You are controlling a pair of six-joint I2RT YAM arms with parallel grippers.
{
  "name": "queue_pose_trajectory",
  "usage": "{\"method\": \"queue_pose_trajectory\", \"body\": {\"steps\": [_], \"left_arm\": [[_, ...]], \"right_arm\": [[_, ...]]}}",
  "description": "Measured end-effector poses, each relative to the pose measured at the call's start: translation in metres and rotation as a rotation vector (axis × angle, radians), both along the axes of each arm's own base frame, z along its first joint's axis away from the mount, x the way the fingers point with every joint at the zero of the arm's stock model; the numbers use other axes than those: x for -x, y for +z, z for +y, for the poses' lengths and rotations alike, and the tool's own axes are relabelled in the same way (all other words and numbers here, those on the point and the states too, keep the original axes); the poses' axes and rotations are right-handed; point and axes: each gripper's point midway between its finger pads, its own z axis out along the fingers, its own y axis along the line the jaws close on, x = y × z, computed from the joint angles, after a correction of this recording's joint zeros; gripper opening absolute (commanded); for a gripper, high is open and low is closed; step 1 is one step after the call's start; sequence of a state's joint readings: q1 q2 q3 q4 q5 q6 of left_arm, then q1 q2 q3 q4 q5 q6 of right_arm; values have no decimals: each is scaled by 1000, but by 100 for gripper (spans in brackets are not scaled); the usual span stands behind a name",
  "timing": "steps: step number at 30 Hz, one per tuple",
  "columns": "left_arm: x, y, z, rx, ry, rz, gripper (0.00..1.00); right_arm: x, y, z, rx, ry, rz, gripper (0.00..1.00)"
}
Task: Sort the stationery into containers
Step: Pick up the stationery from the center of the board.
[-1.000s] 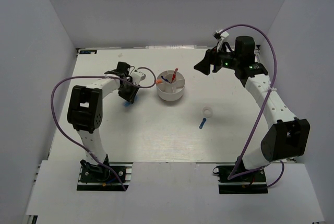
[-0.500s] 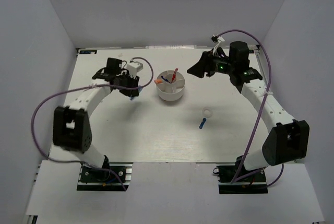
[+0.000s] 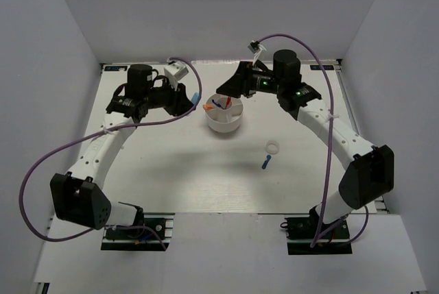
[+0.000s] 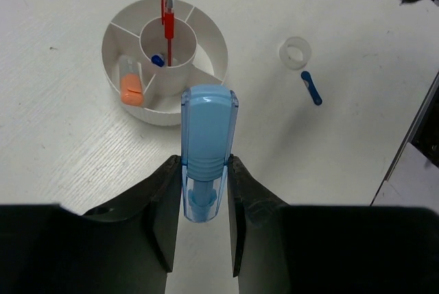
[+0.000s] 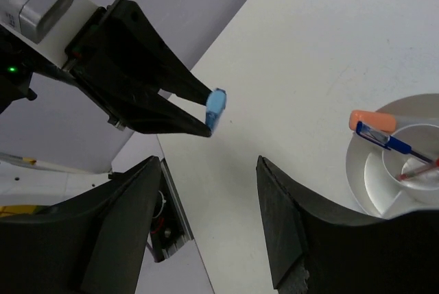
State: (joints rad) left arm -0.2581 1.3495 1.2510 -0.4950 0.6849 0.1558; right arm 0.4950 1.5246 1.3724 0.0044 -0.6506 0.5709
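My left gripper (image 3: 194,99) is shut on the light-blue capsule (image 4: 208,140) and holds it in the air just left of the round white tub (image 3: 224,125). The tub (image 4: 113,33) holds the red pen (image 4: 167,13) and the blue pen's tip (image 4: 158,61) in its middle cup. The orange-white capsule (image 4: 131,83) lies in an outer compartment. The white ring (image 3: 273,147) and dark-blue capsule (image 3: 265,163) lie on the table right of the tub. My right gripper (image 3: 226,90) is open and empty above the tub's far side. Its wrist view shows the light-blue capsule (image 5: 215,106).
The white table (image 3: 171,170) has grey walls on three sides. The table's far-left edge and a metal rail (image 5: 171,205) show in the right wrist view. Purple cables loop beside both arms.
My left gripper has lifted the light-blue capsule off the table and swung up and right toward the tub. My right gripper has moved left to the tub's far side.
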Motion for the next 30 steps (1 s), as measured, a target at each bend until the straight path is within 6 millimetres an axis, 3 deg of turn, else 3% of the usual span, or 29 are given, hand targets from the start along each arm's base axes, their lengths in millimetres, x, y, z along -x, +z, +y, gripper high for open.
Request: {"method": "queue_pose_trajectory", "body": {"steps": [6,14,22,30], "left_arm": [[5,-2,-11,-48,-59,-17,8],[12,-2,-19,-98,-103,-50,8],[16,-1,-28,-136,-140,-91,8],[16,-5,-31,-171,-144,-110,11]], "right_arm": [[7,-13,31,42,15,26,64],[1,-51,42,99,7,124,55],[4,-44,47,89,17,128,37],[8,-44,50,84,27,148,7]]}}
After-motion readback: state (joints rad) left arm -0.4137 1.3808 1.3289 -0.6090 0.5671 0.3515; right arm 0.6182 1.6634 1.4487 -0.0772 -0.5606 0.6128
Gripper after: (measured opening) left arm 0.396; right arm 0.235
